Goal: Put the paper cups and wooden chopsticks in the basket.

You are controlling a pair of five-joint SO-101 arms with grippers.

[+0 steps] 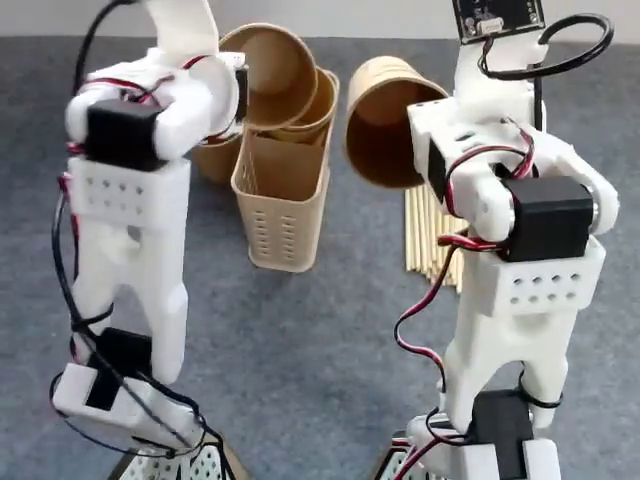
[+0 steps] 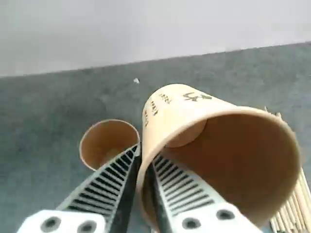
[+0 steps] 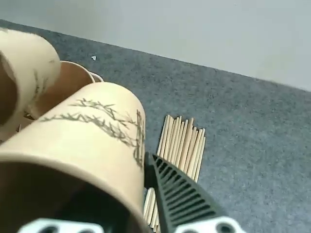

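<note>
The fingers point(image 2: 114, 179) of the left gripper point(image 2: 143, 158) are clamped on the rim of the left cup point(image 2: 218, 155), one finger outside the wall and one inside. The right gripper point(image 3: 143, 162) pinches the wall of the right cup point(image 3: 87, 141) the same way, with only its outer finger plainly seen.

The left cup point(image 1: 270, 70) hangs tilted over the far edge of the basket point(image 1: 285, 210), just beside a third cup point(image 1: 320, 105) that already leans in the basket's mouth. The right cup point(image 1: 385, 125) hangs tilted, mouth towards the robot, just beside the basket on the right arm's side. A fourth cup point(image 1: 215, 155) stands by the basket's other side. The wooden chopsticks point(image 1: 430, 235) lie in a bundle on the table beyond the right cup.

The cup-loading step looks half done. Next, the left cup needs to be righted over the basket's mouth, lowered and released. The right cup can then follow, and the chopsticks are untouched.
</note>
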